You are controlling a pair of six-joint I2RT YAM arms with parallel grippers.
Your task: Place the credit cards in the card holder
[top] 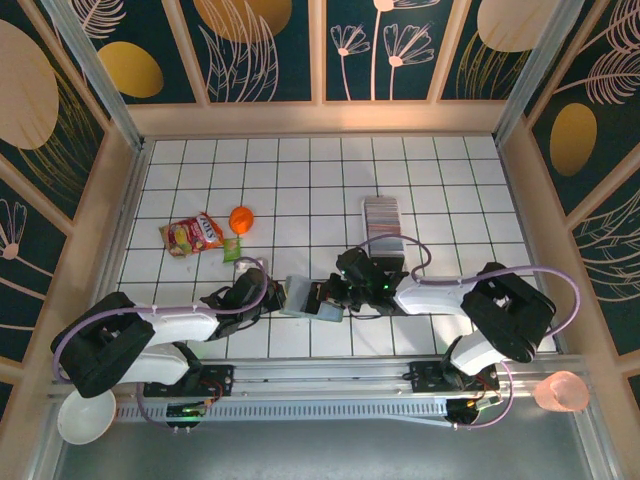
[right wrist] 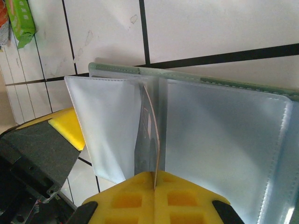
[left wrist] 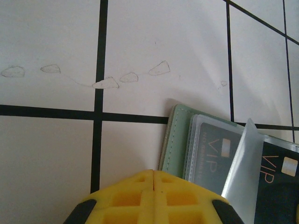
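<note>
You're mid-job, nowhere near the end. The card holder [left wrist: 174,136] lies open on the tiles btwn the two arms, near the front of the table, green cover down and clear sleeves up. One dark VIP card [left wrist: 212,156] already sits in a sleeve in the left wrist view, so some loading is done. Your right claw [right wrist: 155,177] is pinched tight on one thin card [right wrist: 152,123], seen edge-on, w/ its far end poking in btwn two clear sleeve pages at the spine. I can't tell if it's inside a pocket or just btwn pages, so I'd count this one as in progress, not done. Your left claw [left wrist: 153,176] is fully closed w/ nothing in it, tips just beside the holder's left edge. Whether it touches or pins the cover can't be told. What's left, judging from the top view: the bulk of the credit cards [top: 382,212], a striped row well apart from the holder, further up the table beyond the right wrist. So approx one in, one going in, most to go. Next you'd prob need to seat this card fully, let go, then go for the row.
</note>
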